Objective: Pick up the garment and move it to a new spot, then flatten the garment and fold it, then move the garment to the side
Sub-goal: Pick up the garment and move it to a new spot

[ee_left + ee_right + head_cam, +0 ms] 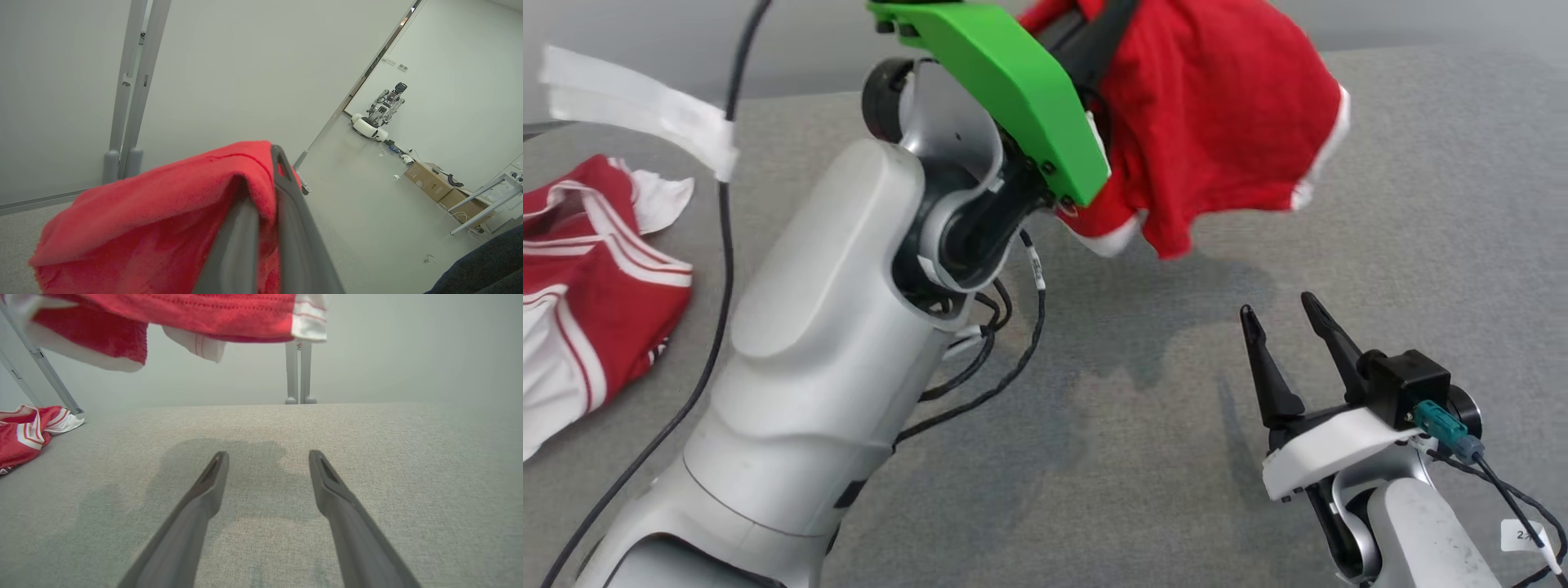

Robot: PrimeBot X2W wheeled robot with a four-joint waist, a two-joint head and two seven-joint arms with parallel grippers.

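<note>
A red garment (1225, 122) with white trim hangs in the air above the far side of the grey fabric table (1143, 392). My left gripper (1098, 37), under its green mount, is raised high and shut on the garment's cloth. In the left wrist view the red garment (155, 212) drapes over the closed left gripper (261, 175), hiding one fingertip. My right gripper (1280, 306) stands open and holds nothing, low over the table at the near right. Seen from the right wrist, the garment's hem (212, 314) dangles above and beyond the right gripper (267, 455).
A second red and white garment (596, 278) lies crumpled at the table's left edge, also seen as a heap (24, 433). A black cable with white tape (637, 114) hangs at the left. Grey posts (300, 371) stand behind the table. Another robot (378, 118) and cardboard boxes (433, 183) stand far off.
</note>
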